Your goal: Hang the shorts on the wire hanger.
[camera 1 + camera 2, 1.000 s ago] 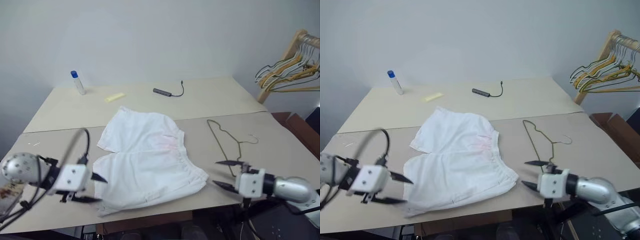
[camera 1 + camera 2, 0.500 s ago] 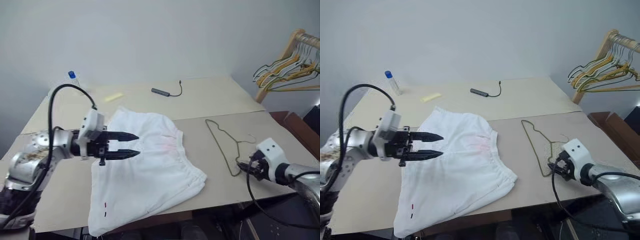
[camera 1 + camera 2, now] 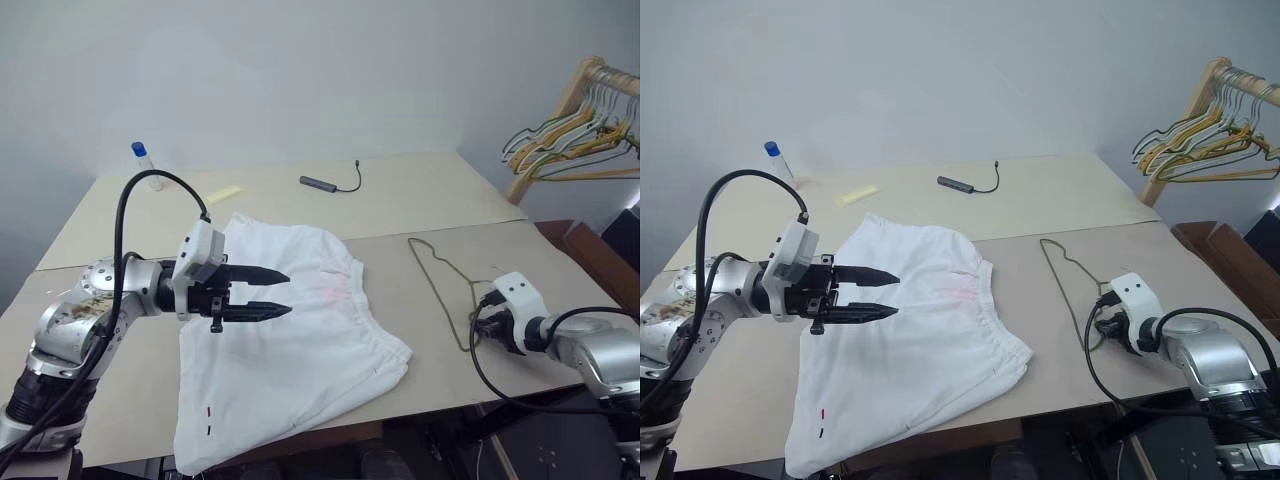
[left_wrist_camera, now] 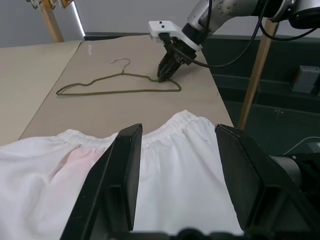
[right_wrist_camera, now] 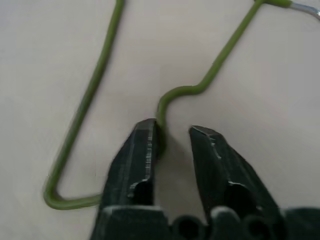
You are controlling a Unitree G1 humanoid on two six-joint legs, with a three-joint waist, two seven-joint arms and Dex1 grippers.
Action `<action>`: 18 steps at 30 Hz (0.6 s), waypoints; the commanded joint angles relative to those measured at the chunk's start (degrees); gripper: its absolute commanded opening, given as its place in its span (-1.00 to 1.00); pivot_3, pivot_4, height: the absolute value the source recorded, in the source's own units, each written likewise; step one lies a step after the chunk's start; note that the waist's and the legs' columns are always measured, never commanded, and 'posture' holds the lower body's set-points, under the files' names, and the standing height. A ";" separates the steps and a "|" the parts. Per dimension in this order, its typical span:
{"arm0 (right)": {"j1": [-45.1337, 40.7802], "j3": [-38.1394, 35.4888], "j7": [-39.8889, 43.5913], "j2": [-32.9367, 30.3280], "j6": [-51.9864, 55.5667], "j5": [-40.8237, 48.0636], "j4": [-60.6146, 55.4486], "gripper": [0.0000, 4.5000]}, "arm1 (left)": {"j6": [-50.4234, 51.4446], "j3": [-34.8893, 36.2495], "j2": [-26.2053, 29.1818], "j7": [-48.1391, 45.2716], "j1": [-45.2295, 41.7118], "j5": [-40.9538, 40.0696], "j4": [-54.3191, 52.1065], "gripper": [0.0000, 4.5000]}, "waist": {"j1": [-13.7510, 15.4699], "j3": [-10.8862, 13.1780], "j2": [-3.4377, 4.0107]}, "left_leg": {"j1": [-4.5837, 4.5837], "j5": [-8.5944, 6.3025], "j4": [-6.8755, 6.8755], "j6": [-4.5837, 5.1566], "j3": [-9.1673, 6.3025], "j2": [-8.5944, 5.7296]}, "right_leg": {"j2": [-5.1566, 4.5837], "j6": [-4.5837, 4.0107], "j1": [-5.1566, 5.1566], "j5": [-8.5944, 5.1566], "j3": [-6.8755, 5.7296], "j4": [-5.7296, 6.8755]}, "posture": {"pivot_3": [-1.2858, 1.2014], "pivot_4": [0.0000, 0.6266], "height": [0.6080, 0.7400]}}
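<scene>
No readable writing; shorts (image 3: 290, 330) bear red, dark marks.

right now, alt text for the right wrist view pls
The right gripper is down at the table with its two black fingers straddling a bend of the green wire hanger, a narrow gap between them. The wire touches one finger, and the hanger lies flat.

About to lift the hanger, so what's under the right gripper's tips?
The hanger wire runs between the right gripper fingertips, one tip touching it, a gap to the other. Bare table lies beneath. The fingers cover the wire further down.
</scene>
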 commanded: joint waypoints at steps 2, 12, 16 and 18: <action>0.23 -0.79 0.48 -0.02 0.24 -2.07 -0.42 -0.99 | 0.41 0.67 -0.31 0.51 -0.53 0.27 -1.25 0.12 | -0.03 0.00 0.00 | -0.01 0.00 0.00 0.00 0.00 0.00 | 0.00 0.00 -0.03 0.00 0.00 0.00 | -0.12 -1.00 1.00; 3.76 6.81 -14.37 -8.38 -48.04 -33.69 -0.13 -0.99 | 2.60 -0.25 -7.22 6.94 -9.01 1.64 5.41 0.12 | -0.44 0.00 0.15 | -0.73 0.00 0.33 0.00 0.05 -0.08 | -0.04 -0.03 -0.68 0.17 0.05 0.12 | -0.15 -1.00 1.00; -1.84 13.56 -25.78 -16.98 -71.49 -55.19 5.28 -0.99 | 9.49 -1.41 -11.03 9.92 -19.27 1.72 13.47 0.12 | -1.94 0.04 0.22 | -0.72 0.00 0.40 -0.01 0.11 -0.11 | -0.05 0.37 -0.67 0.02 0.08 0.04 | -0.16 -1.00 1.00; -5.03 15.33 -30.56 -18.20 -77.61 -62.21 8.04 -0.99 | 11.17 -1.85 -11.69 9.68 -22.44 2.32 16.67 0.12 | -3.09 0.04 0.22 | -0.70 -0.01 0.41 -0.03 0.09 -0.06 | 0.03 0.39 -0.63 0.00 0.06 0.03 | -0.17 -1.00 1.00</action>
